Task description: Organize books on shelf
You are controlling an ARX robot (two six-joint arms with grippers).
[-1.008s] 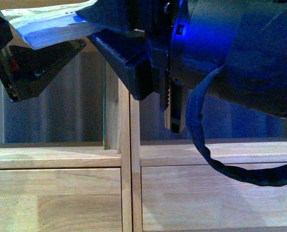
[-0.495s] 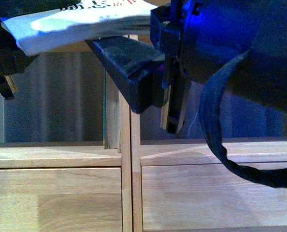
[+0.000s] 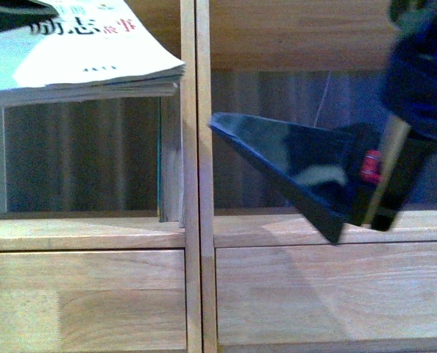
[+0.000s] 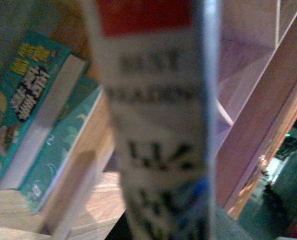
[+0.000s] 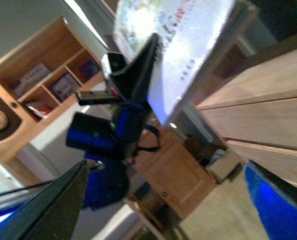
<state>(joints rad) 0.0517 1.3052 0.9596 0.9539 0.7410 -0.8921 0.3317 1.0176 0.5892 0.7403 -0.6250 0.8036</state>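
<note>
The jaws of the left gripper [image 5: 147, 55] are pinched on the book [image 3: 93, 51]. One dark finger lies across its white cover and the other is hidden beneath it. The book is carried nearly flat, cover up, with dark lettering showing. In the front view it sits high before the left compartment of the shelf [image 3: 196, 184], and its page edge reaches to the central divider, though whether they touch cannot be told. In the left wrist view its spine fills the middle of the picture, blurred, white with a red block at one end.

The jaws of the right gripper [image 5: 164, 167] stand spread wide with nothing between them, and the right wrist view shows both fingers well apart. In the front view one dark triangular finger [image 3: 299, 165] hangs before the right compartment. Its lower corner is down at the ledge above the drawer fronts [image 3: 314, 294].

In the left compartment a thin upright book [image 3: 171, 162] stands just beside the divider. The left wrist view shows two teal books [image 4: 33, 125] standing together on a wooden board beyond the spine.
</note>
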